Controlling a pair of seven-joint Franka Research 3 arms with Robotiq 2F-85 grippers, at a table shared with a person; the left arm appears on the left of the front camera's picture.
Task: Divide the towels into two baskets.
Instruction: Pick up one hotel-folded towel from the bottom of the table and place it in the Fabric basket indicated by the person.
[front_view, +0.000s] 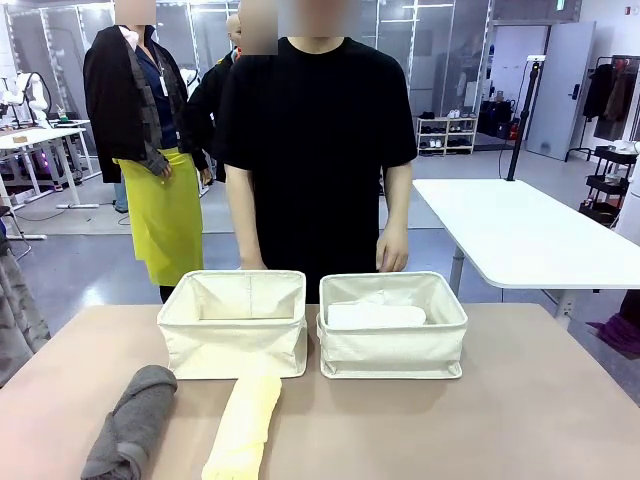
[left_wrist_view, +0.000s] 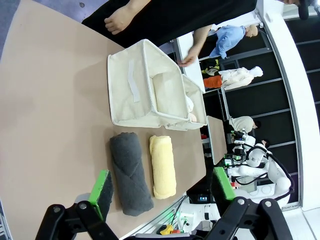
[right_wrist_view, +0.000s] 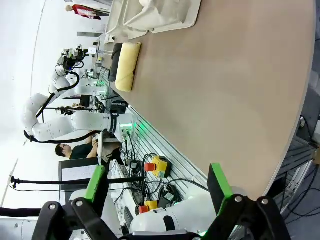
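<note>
Front view: white towel (front_view: 375, 316) inside the right basket (front_view: 392, 352); wrist views: left fingers (left_wrist_view: 102, 188) and right fingers (right_wrist_view: 96, 183) spread.

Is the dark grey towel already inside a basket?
No, the dark grey towel lies on the table, beside the pale yellow towel.

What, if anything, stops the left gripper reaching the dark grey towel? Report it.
Likely nothing: the left gripper hangs open short of the dark grey towel, which lies uncovered on the table beside the yellow towel.
</note>
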